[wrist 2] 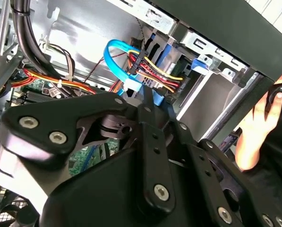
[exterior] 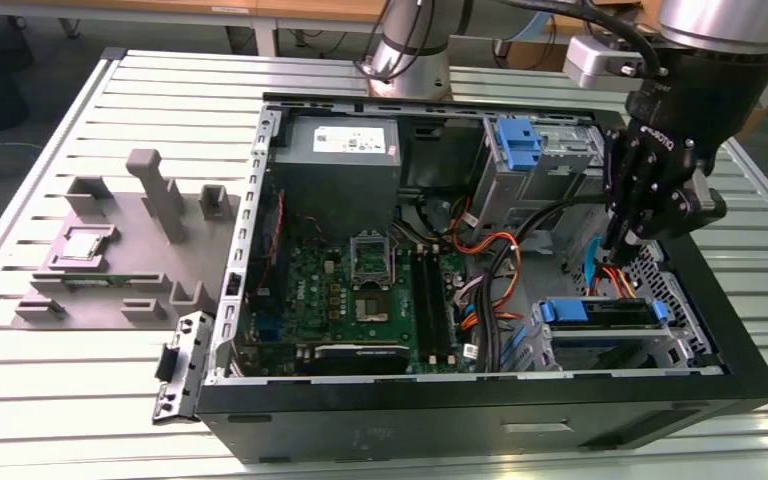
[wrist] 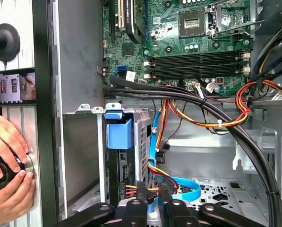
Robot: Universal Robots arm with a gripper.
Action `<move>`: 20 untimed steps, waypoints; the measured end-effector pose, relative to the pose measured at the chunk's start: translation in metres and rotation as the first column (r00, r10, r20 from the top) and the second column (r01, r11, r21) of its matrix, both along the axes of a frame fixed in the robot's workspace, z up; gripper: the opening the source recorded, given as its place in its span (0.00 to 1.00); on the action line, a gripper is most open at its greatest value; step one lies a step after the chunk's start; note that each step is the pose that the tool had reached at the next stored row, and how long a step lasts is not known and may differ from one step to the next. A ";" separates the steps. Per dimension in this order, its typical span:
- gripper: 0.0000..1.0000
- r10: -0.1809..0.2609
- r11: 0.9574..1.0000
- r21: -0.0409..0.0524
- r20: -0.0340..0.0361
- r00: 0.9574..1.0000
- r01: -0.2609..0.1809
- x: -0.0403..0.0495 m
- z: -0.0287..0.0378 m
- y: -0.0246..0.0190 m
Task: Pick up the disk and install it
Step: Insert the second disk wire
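Note:
The disk (exterior: 600, 313), a dark drive in a blue carrier, sits in the metal cage at the near corner of the open computer case on the exterior view's right. In the first wrist view its blue carrier tab (wrist: 119, 133) stands out of that cage. My black gripper (exterior: 628, 238) hangs inside the case just above and behind the cage. Its fingertips (wrist: 136, 188) close around the plug of a light blue data cable (wrist: 185, 187) next to the drive's rear connectors. In the second wrist view my gripper (wrist 2: 148, 100) meets that blue plug among red and yellow power wires.
A lone blue bracket (exterior: 518, 140) sits in the upper drive cage. The motherboard (exterior: 357, 290), the power supply (exterior: 344, 150) and thick black cables (wrist: 202, 101) crowd the case. A grey fixture (exterior: 117, 240) lies on the slatted table. A person's hands (wrist: 6, 161) rest outside the case wall.

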State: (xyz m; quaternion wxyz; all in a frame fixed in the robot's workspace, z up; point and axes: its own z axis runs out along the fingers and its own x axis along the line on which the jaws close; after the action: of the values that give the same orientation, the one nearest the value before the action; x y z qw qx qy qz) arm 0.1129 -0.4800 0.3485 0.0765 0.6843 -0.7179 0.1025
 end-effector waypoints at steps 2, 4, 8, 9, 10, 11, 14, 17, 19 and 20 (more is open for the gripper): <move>0.16 0.000 1.000 0.000 0.000 1.000 0.000 0.0000 -0.0004 0.0000; 0.16 0.000 1.000 0.000 0.000 1.000 0.000 0.0000 -0.0006 -0.0001; 0.16 0.000 1.000 0.010 0.000 1.000 0.000 -0.0003 -0.0007 -0.0006; 0.16 0.000 1.000 0.012 0.000 1.000 0.000 -0.0011 -0.0007 -0.0010; 0.16 0.000 1.000 0.014 0.001 1.000 0.000 -0.0025 -0.0007 -0.0012; 0.16 0.000 1.000 0.015 0.003 1.000 0.000 -0.0046 -0.0008 -0.0016; 0.16 0.000 1.000 0.019 0.012 1.000 -0.001 -0.0098 -0.0008 -0.0029; 0.16 0.000 0.999 0.035 0.023 1.000 -0.001 -0.0128 -0.0016 -0.0047; 0.16 0.000 0.999 0.052 0.029 1.000 -0.001 -0.0140 -0.0020 -0.0062; 0.16 -0.001 0.998 0.062 0.032 1.000 -0.001 -0.0145 -0.0023 -0.0071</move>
State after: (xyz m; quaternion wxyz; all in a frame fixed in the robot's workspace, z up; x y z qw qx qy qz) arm 0.0984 -0.4871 0.3463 0.0439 0.6847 -0.7218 0.0911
